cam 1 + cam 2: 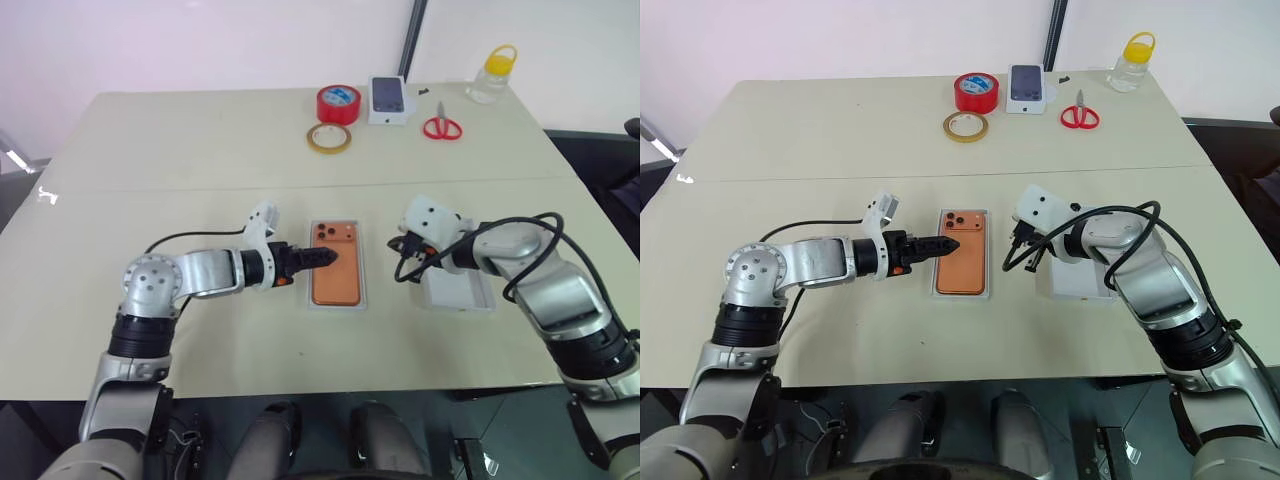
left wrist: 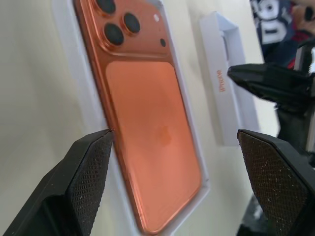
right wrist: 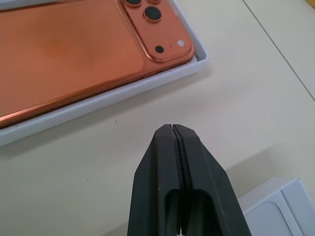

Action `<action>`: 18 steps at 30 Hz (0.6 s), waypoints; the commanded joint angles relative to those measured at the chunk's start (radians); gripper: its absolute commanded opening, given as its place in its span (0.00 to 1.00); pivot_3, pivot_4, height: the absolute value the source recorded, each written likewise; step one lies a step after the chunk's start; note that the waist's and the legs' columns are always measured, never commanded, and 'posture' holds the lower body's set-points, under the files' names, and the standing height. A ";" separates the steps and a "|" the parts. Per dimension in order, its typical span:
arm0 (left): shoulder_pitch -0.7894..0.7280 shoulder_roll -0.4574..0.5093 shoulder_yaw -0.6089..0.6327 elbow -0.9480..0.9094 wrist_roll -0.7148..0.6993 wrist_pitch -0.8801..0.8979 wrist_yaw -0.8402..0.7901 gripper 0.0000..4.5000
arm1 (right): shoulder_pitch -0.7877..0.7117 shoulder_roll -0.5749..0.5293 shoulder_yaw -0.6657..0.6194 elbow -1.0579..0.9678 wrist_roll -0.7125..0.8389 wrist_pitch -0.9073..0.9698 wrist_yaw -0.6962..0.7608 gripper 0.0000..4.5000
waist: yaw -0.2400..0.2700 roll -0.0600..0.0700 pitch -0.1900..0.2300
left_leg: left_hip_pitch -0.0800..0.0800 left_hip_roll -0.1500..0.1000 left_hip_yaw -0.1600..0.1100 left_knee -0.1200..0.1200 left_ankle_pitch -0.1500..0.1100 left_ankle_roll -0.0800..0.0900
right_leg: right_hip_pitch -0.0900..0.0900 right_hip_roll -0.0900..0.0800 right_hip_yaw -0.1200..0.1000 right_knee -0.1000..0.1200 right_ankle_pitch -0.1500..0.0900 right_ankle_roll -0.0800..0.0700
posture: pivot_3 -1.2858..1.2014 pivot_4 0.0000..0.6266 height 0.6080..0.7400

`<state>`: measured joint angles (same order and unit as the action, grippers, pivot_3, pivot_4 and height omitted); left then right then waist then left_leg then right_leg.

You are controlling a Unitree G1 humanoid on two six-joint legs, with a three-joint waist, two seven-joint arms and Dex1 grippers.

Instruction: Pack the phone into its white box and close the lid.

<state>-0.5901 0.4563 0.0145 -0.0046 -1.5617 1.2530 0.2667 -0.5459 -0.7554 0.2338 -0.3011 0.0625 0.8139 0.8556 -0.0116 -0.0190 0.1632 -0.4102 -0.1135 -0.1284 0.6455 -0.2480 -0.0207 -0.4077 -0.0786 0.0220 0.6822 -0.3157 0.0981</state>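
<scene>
The orange-copper phone (image 1: 336, 275) lies back-up inside the shallow white box (image 1: 362, 292) at the table's centre, camera cluster at the far end. My left gripper (image 1: 325, 257) hovers open just above the phone's left side, its pads (image 2: 83, 187) spread wide with nothing between them. The lid (image 1: 457, 290) rests on the table to the right of the box, partly under my right arm. My right gripper (image 1: 400, 248) is shut and empty, its tip (image 3: 172, 129) between the box (image 3: 123, 96) and the lid (image 3: 275, 206), touching neither.
Along the table's far edge sit a red tape roll (image 1: 338, 103), a yellowish tape ring (image 1: 329, 138), a small white box picturing a dark phone (image 1: 389, 98), red scissors (image 1: 441, 125) and a yellow-capped bottle (image 1: 492, 75). A black cable (image 1: 520, 235) loops off my right wrist.
</scene>
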 commanded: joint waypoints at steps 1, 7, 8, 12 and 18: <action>-0.029 0.054 0.013 -0.073 0.054 0.022 -0.075 0.94 | -0.029 0.012 0.001 -0.016 0.002 -0.012 -0.009 0.00 | -0.001 0.000 0.000 | 0.000 0.000 0.000 0.000 0.000 0.000 | 0.000 0.000 0.000 0.000 0.000 0.000 | 0.52 0.24 1.00; 0.017 0.203 0.002 -0.201 0.395 -0.164 -0.299 0.94 | -0.032 0.015 0.017 -0.008 -0.009 -0.002 -0.021 0.00 | -0.001 0.000 0.000 | 0.000 0.000 0.000 -0.001 0.000 0.000 | 0.000 0.000 0.000 0.000 0.000 0.000 | 0.52 0.24 1.00; 0.027 0.231 -0.022 -0.207 0.465 -0.199 -0.343 0.94 | -0.032 0.014 0.024 -0.006 -0.011 -0.002 -0.021 0.00 | -0.001 0.000 0.000 | 0.000 0.000 0.000 -0.001 0.000 0.000 | 0.000 0.000 0.000 0.000 0.000 0.000 | 0.52 0.24 1.00; 0.043 0.307 -0.151 -0.210 0.708 -0.311 -0.504 0.65 | -0.041 0.020 0.064 0.016 -0.036 0.009 -0.034 0.00 | 0.002 0.000 0.000 | 0.000 0.000 0.000 -0.002 0.000 0.000 | 0.000 0.000 0.000 -0.001 0.000 0.000 | 0.52 0.24 1.00; -0.003 0.285 -0.295 -0.153 0.930 -0.370 -0.652 0.00 | -0.062 0.042 0.120 0.025 -0.064 0.045 -0.048 0.00 | 0.002 0.000 0.001 | -0.001 0.000 0.000 -0.002 0.000 0.001 | 0.000 -0.001 0.000 -0.002 0.000 0.000 | 0.52 0.24 1.00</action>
<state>-0.5649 0.7391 -0.2403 -0.1544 -0.7075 0.9203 -0.3364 -0.5847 -0.7217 0.3533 -0.2573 0.0118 0.8476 0.8159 -0.0091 -0.0187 0.1638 -0.4108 -0.1139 -0.1284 0.6437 -0.2483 -0.0202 -0.4078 -0.0794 0.0217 0.6800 -0.3157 0.0980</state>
